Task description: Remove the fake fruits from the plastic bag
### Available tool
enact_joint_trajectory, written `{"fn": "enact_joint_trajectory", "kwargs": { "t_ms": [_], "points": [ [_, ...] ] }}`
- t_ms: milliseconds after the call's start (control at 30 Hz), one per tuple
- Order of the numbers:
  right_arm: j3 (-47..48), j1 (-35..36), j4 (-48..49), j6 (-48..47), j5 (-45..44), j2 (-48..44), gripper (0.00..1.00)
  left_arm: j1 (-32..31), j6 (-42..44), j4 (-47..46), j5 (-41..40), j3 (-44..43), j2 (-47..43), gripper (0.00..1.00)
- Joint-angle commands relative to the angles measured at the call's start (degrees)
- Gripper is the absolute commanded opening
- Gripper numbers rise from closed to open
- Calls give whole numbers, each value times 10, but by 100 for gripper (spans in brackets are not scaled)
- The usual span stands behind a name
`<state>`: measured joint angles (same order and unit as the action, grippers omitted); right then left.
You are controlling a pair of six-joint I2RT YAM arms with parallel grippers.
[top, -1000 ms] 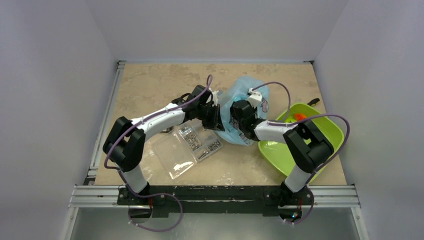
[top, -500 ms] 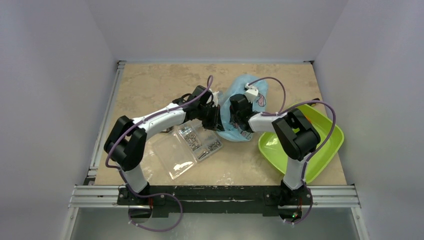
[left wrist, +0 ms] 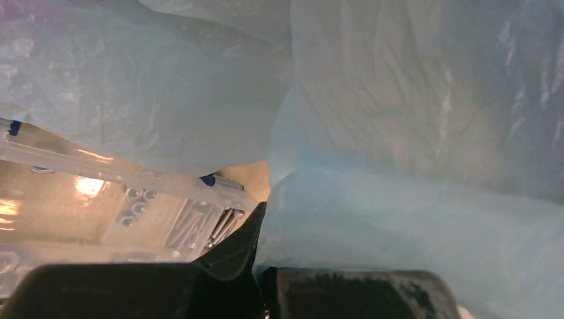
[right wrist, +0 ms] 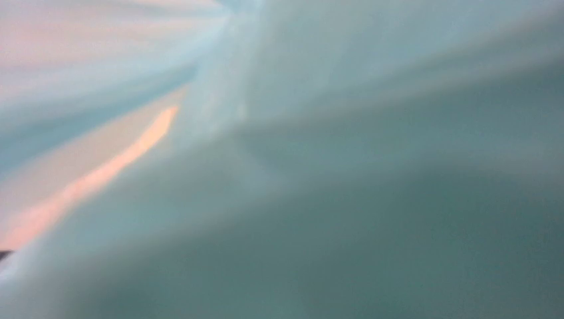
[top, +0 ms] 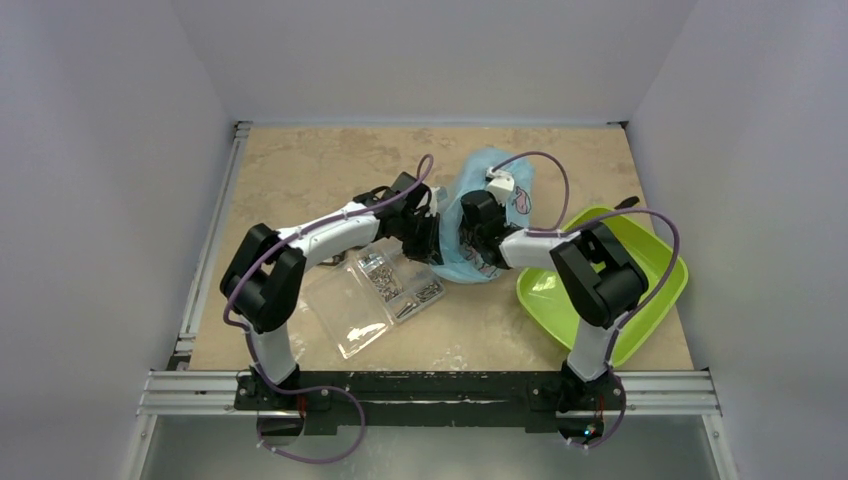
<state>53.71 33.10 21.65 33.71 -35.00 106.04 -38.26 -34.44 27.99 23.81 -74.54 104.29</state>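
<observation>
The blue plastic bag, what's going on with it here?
The robot is working on the plastic bag with both arms. The left gripper is shut on the bag's edge, right beside the clear compartment box. The right gripper sits buried in the bag's folds, so its jaws are hidden. No fruit is visible right now.

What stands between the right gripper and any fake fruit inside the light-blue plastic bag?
The plastic bag itself: its blue film fills the right wrist view, close to the lens, and no fruit shows anywhere. From above, the right gripper is at the bag, and the left gripper pinches its edge.
</observation>
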Motion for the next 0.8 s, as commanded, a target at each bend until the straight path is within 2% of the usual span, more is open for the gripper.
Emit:
{"fn": "enact_joint_trajectory", "kwargs": {
  "t_ms": [0, 100, 433, 767],
  "points": [
    [-14, 14, -7, -25, -2, -76, 14, 3, 32, -1, -13, -7, -5, 0],
    [-30, 14, -38, -21, 19, -117, 10, 3, 29, -5, -4, -10, -8, 0],
    [-86, 14, -131, -15, 92, -250, 8, 5, 15, -18, 21, -10, -40, 0],
    [-88, 14, -222, -9, 169, -338, 6, 20, 1, -33, 45, -3, -66, 0]
  ]
}}
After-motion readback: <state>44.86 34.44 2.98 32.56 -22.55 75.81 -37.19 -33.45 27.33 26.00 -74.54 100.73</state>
